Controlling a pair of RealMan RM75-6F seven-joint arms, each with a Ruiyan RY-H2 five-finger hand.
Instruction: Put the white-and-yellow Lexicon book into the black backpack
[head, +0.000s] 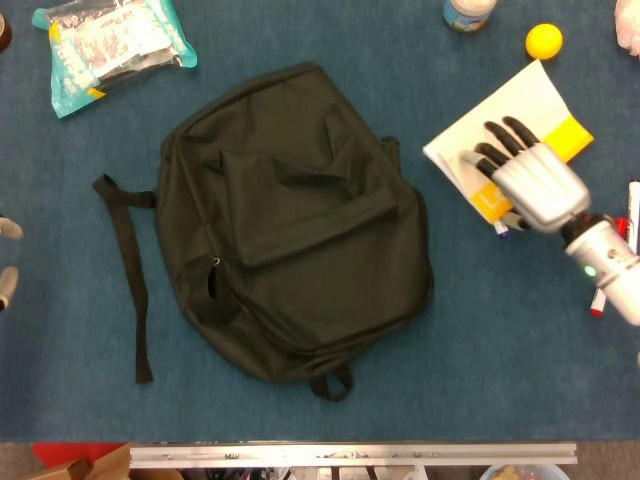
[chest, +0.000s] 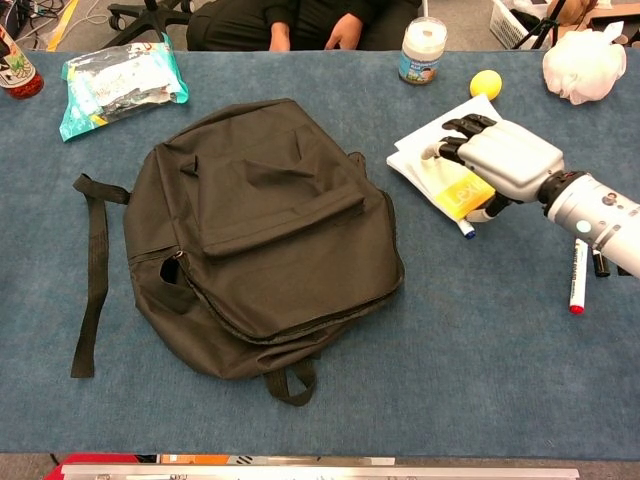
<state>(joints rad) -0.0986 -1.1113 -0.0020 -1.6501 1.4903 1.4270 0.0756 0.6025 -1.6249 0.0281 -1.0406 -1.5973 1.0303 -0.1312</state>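
The white-and-yellow Lexicon book (head: 500, 115) (chest: 458, 113) lies flat on the blue table, right of the black backpack (head: 290, 220) (chest: 260, 230). My right hand (head: 535, 185) (chest: 505, 160) lies on its yellow end, with the fingers stretched over the cover and the thumb at the near edge, holding it. The backpack lies flat with a gap open by the zip pull at its left side and its strap (head: 130, 270) trailing to the left. Of my left hand (head: 6, 258) only spread fingertips show at the far left edge of the head view, and they hold nothing.
Markers (chest: 577, 275) lie right of my right wrist, and a blue pen tip (chest: 466, 228) pokes out from under the book. A yellow ball (chest: 485, 83), a jar (chest: 421, 50) and a white puff (chest: 580, 65) sit behind. A wipes pack (head: 110, 45) lies far left.
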